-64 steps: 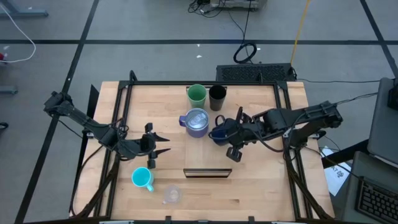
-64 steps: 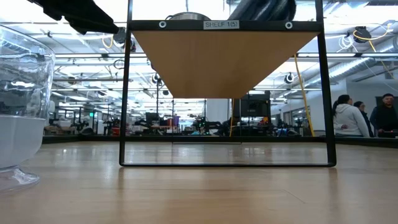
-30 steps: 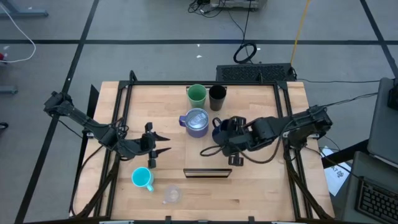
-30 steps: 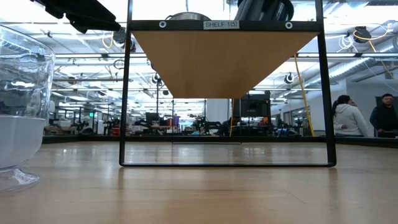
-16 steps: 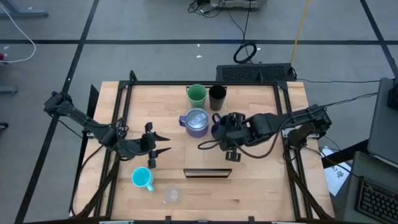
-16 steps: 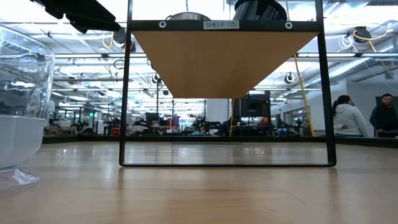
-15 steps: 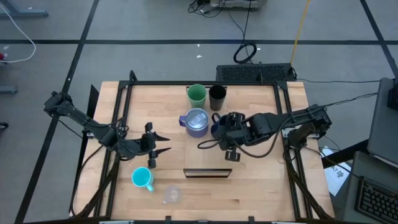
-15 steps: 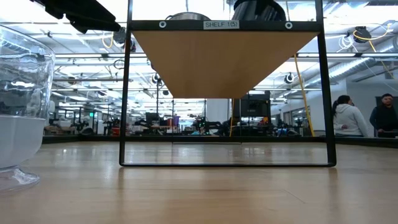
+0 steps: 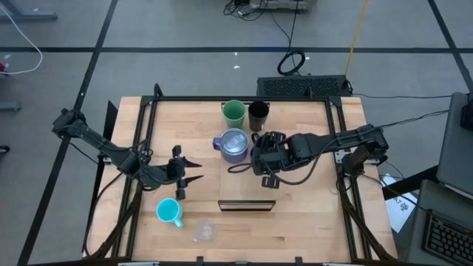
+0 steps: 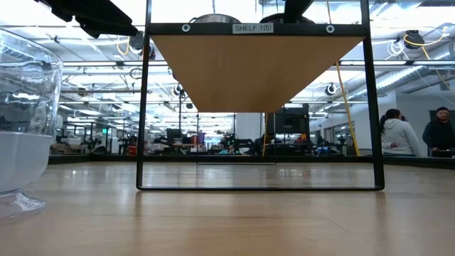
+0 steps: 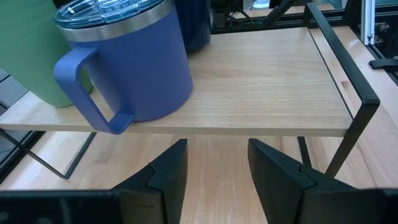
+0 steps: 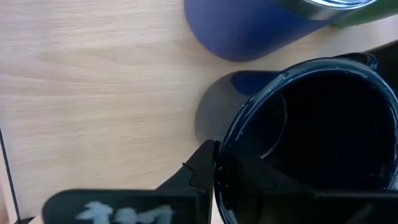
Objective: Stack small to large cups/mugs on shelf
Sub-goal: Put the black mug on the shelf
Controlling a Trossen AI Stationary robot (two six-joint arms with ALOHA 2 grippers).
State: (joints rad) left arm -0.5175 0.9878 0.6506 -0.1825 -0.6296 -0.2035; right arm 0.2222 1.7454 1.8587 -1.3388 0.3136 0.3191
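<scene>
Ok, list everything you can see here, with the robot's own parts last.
green cup: one, green, back of the shelf
slim tumbler: one, black, beside the green cup
lidded mug: one, lavender-blue, on the shelf in front of the green cup
wide mug: one, dark, next to the lidded mug
handled mug: one, cyan, table front left
small glass: one, clear, by the table's front edge
shelf: one, light wood, black frame
table: one, light wood
people: a few, in the far room
left pincer: dark, open, empty, facing the shelf
right pincer: dark, at the wide mug's rim
</scene>
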